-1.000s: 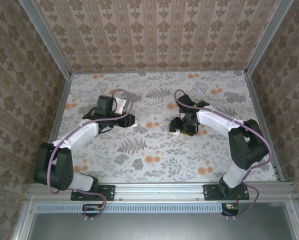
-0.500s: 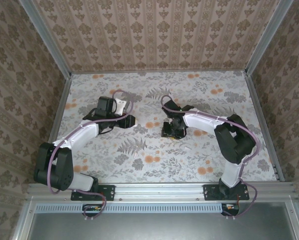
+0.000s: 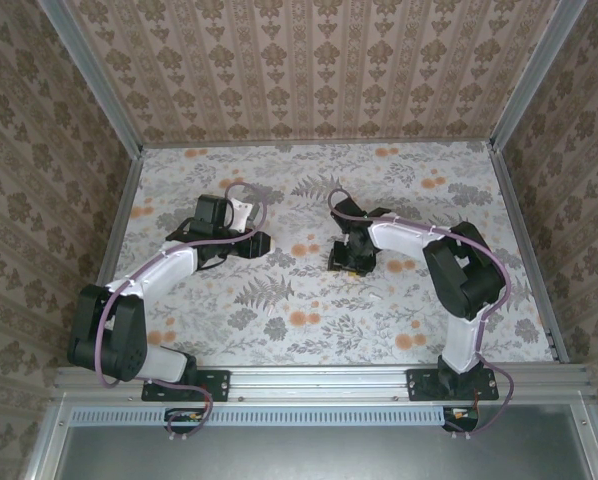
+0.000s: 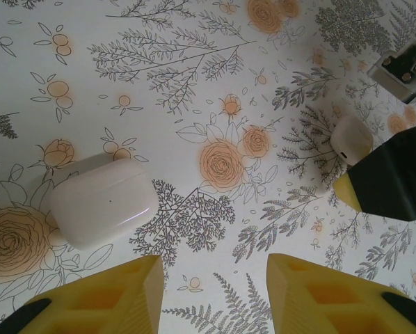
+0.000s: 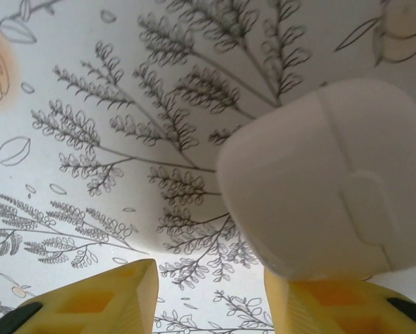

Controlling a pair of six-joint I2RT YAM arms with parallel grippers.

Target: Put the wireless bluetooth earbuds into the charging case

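- One flat surface [image 3: 309,325] floors the enclosure. It is a pale, matt sheet printed with grey ferns and orange blossoms.
- Three walls [image 3: 309,60] carry beige wallpaper in vertical damask stripes. Bare metal posts [image 3: 91,75] stand at the far corners, and a ribbed metal rail [image 3: 319,381] runs along the near edge.
- Left claw [image 4: 213,268]: blocky yellow fingers with black backing. The jaws stand apart, with printed sheet alone between them.
- Left case [image 4: 100,202]: a smooth, glossy white rounded square, closed and lying flat. It sits just beyond the left claw, toward one finger and clear of both.
- Right claw [image 5: 209,271]: fingers of the same yellow, also spread, with bare surface in the gap.
- Right case [image 5: 326,181]: a white rounded shell with a fine seam line and a moulded hinge tab. It lies at the tip of one finger, outside the gap; contact cannot be told.
- Earbud [image 3: 375,296]: a tiny white sliver loose on the surface. It lies nearer the rail than the right claw and apart from both cases, too small for detail.
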